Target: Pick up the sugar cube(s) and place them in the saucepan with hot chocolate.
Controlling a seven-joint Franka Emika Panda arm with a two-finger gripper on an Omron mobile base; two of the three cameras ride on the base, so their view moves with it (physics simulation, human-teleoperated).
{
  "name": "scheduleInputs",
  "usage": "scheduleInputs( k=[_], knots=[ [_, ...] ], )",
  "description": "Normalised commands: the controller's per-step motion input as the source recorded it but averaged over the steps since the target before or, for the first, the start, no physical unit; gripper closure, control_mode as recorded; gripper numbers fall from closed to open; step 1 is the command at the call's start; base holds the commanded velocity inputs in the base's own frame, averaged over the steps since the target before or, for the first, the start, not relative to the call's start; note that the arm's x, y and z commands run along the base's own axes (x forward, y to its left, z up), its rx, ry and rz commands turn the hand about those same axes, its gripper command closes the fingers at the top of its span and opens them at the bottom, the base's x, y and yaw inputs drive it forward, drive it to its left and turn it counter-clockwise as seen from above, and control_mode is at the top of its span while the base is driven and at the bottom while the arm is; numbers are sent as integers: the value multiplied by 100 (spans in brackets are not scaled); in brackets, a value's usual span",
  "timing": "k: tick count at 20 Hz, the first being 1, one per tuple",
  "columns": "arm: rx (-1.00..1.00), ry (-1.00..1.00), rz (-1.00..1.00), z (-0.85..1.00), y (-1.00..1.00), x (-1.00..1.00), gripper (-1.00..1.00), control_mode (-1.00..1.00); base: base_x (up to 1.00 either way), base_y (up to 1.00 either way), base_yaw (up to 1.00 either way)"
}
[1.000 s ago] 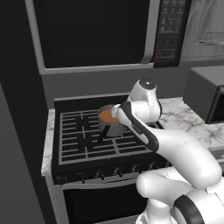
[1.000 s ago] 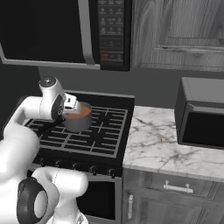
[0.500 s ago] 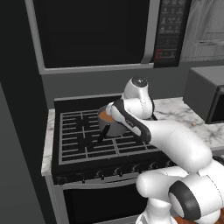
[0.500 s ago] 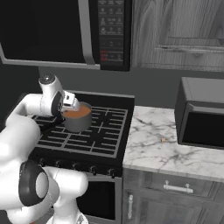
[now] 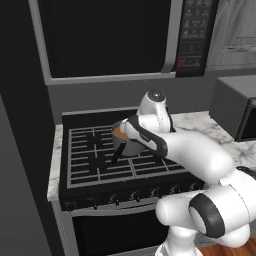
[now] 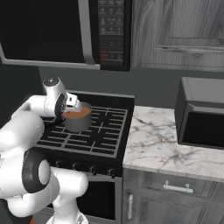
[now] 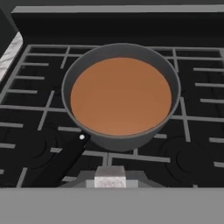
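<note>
The saucepan (image 7: 121, 98) stands on the black stove grate (image 7: 39, 109), in the middle of the stove (image 6: 87, 131), and its round rim shows whole in the hand view, with bare grate open on every side of it. The hot chocolate (image 7: 120, 95) fills it as a flat orange-brown disc lying a little below the rim. The pan's black stick handle (image 7: 57, 164) runs out toward the lower left of the hand view, over the grate. The tool (image 7: 110, 180) hangs above the near edge of the pan, just short of the rim, and grips a small pale sugar cube (image 7: 110, 180) between its tips. In the right base view the tool (image 6: 72, 104) sits at the pan's left rim. To the right of the stove lies the marble bench (image 6: 170, 144), with a dark microwave (image 6: 201, 118) at its far right and a small orange speck (image 6: 163, 140) on its open middle.
</note>
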Motion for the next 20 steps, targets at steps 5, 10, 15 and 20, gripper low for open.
scheduleInputs(
  k=[5,10,15,20],
  knots=[
    [0,1,0,-5,0,22,100,-100,0,0,0],
    [0,3,0,0,0,30,100,-100,0,0,0],
    [0,2,0,0,0,15,100,-100,0,0,0],
    [0,0,0,-5,1,0,100,-100,0,0,0]
  ],
)
